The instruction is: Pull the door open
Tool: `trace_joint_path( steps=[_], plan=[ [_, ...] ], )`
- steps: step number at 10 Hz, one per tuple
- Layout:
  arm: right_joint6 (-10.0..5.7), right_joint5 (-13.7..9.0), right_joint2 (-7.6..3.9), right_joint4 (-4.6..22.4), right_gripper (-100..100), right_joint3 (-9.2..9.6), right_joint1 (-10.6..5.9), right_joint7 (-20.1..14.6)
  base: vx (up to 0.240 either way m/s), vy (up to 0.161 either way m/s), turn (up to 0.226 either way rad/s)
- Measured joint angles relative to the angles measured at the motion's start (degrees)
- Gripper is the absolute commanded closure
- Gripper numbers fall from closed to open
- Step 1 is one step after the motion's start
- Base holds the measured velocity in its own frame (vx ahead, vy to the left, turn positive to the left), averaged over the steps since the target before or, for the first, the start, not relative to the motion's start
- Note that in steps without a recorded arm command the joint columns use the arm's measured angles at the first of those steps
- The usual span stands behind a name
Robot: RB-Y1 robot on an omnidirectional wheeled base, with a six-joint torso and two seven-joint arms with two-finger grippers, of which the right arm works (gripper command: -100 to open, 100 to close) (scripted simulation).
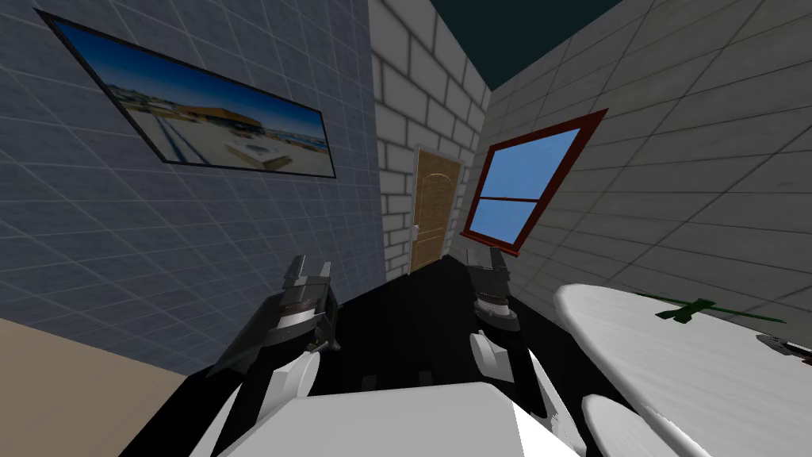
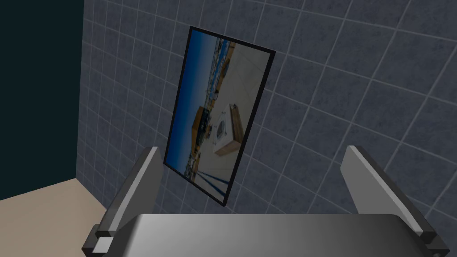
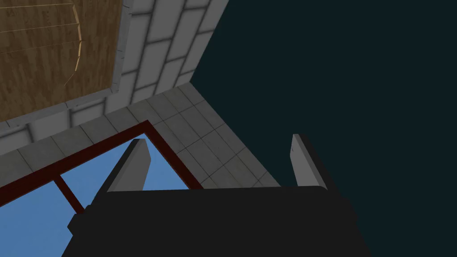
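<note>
I am holding both arms raised in front of me, forearms reaching forward, neither touching anything. My left pincer (image 1: 309,274) is pointing at the grey tiled wall on my left, its fingers standing wide apart and gripping nothing. My right pincer (image 1: 488,266) is angling upward (toward the corner where the brick wall meets the window wall), likewise spread open and empty.

The door (image 1: 434,210), brown wood with an arched panel, is sitting shut in the pale brick wall far ahead, well apart from both pincers. The head view is giving me its small pale handle (image 1: 415,230) on the door's left edge. The right wrist view is catching a corner of the door beside the red-framed window (image 1: 523,186).

A white round bench (image 1: 674,381) is standing close on my right, carrying a green cross-shaped thing (image 1: 686,309), off the line to the door. A framed picture (image 1: 214,119) is hanging on the left wall.
</note>
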Motion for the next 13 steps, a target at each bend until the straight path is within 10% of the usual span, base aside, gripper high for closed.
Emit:
trace_joint_path(
  steps=[13],
  plan=[
    [1.53,8.1,-4.55,14.5,-100,0.43,-5.6,12.3,0.154,-0.042,0.043]
  ],
)
